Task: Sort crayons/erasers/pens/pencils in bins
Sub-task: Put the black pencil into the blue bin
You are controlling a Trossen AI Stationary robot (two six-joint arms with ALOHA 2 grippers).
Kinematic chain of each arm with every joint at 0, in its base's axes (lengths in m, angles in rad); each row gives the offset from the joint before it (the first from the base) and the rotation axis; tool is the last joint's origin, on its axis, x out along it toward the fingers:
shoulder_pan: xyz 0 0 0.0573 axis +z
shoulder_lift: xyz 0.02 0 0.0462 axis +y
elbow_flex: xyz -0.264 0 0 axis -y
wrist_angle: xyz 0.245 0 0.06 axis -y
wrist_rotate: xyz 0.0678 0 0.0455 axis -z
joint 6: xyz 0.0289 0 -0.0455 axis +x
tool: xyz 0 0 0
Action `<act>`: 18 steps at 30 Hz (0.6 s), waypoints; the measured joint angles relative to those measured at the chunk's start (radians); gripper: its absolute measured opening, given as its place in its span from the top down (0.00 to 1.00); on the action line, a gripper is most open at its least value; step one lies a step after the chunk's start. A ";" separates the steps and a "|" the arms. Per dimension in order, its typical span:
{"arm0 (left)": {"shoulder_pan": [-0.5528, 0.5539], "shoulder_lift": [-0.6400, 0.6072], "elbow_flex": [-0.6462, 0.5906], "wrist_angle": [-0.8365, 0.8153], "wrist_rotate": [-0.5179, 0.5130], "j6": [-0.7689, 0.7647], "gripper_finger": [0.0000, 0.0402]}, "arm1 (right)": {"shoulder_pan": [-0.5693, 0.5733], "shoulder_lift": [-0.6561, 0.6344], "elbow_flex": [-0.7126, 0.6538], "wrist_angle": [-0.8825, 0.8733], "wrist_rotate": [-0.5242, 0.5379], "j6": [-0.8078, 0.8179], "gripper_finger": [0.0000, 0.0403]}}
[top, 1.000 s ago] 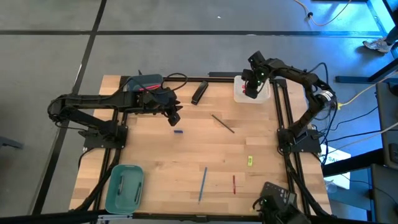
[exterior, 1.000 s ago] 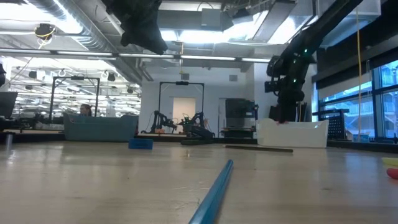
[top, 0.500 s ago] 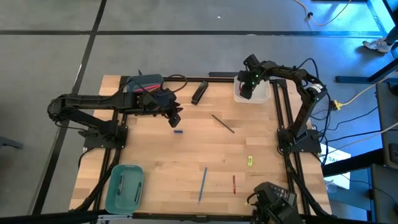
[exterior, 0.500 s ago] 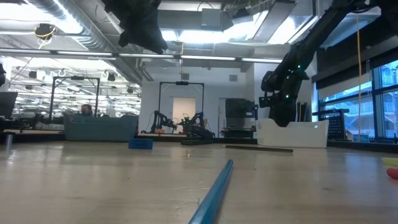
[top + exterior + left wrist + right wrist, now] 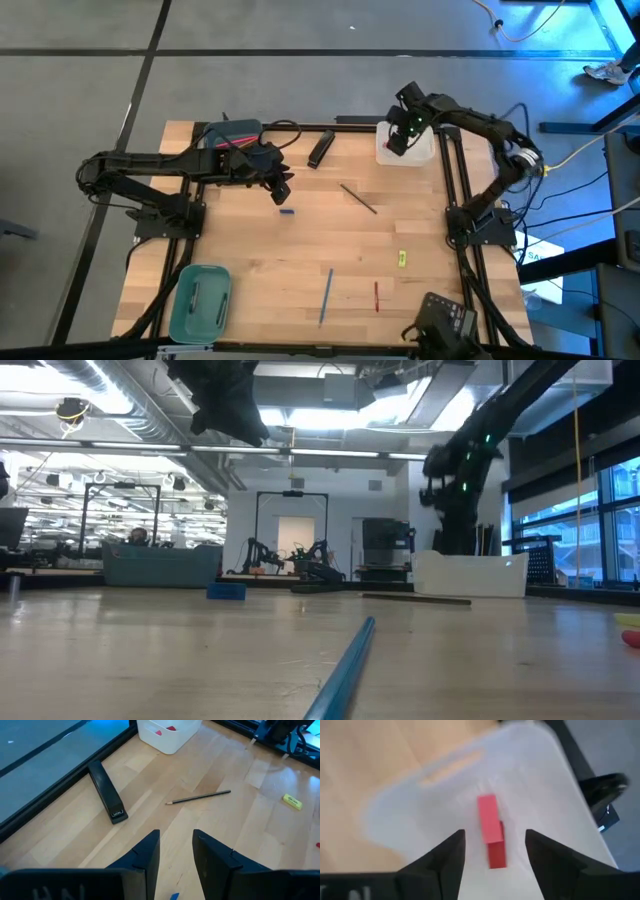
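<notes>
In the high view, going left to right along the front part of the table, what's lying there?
Teal bin → blue pencil → thin dark red pen → small yellow piece.

Four camera views of one wooden desk (image 5: 300, 250).
One looks straight down from high above, taking in the whole desk; one sits at desk-top level, looking across into the room. Two wrist cameras look close past their own fingers; all four views share the white bin (image 5: 418, 152).
</notes>
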State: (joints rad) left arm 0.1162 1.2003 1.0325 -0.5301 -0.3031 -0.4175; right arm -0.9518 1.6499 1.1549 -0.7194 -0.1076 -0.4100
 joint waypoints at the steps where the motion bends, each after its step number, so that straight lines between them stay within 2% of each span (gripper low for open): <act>1: 0.000 0.000 0.000 0.000 0.000 0.000 0.73 | 0.011 -0.031 0.000 -0.009 -0.008 0.039 0.48; 4: 0.000 0.000 0.000 0.000 0.000 0.001 0.73 | 0.055 -0.118 0.001 -0.037 -0.090 0.163 0.48; 7: 0.002 0.000 0.000 0.001 0.000 0.001 0.73 | 0.139 -0.181 0.002 -0.043 -0.098 0.256 0.48; 11: 0.013 0.000 0.000 0.008 0.000 0.001 0.73 | 0.291 -0.199 0.002 -0.042 0.001 0.330 0.48; 18: 0.016 0.000 0.000 0.030 0.000 0.028 0.73 | 0.537 -0.131 0.001 -0.029 0.207 0.487 0.48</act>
State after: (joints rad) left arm 0.1322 1.2003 1.0325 -0.5003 -0.3027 -0.3897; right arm -0.4145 1.5190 1.1561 -0.7488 0.0989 0.0773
